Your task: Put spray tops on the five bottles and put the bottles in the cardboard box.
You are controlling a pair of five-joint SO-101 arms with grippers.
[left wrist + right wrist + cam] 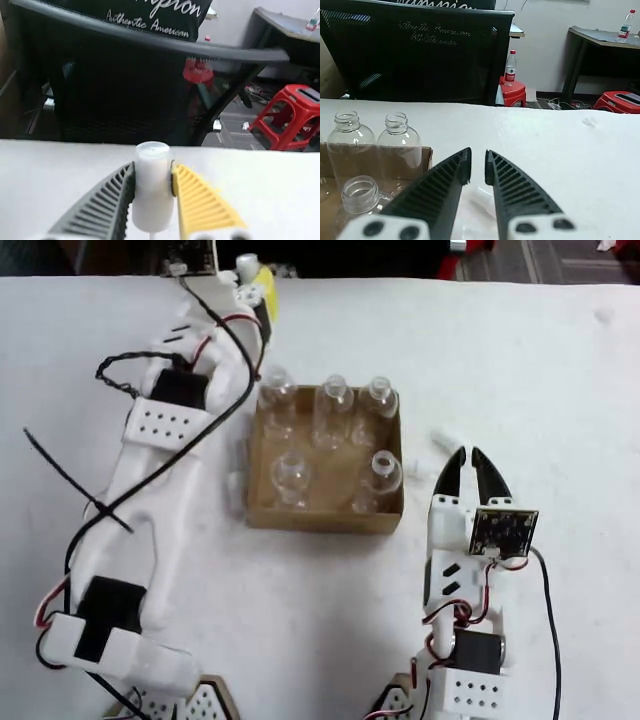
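Cardboard box (320,516), brown and open-topped, sits mid-table with five clear plastic bottles (333,400) upright inside, three along its far wall and two by its near wall, all with bare, ridged necks. Beyond the box's far corner, at the table's (560,370) back edge, the left gripper (153,169) has its ribbed fingers, one grey and one yellow, pressed against both sides of a smooth white cylindrical spray top (152,200). Just beside the box on the other side, the right gripper (477,159) points past its near corner; its black ribbed fingers stand a narrow slit apart with nothing between them. A small white piece (441,439) lies on the table between this gripper and the box. Black cables (60,480) loop over the white arm next to the box. The tabletop is matt white. Behind it stand a black mesh chair (125,85), a red stool (295,120) and a dark desk (605,37).
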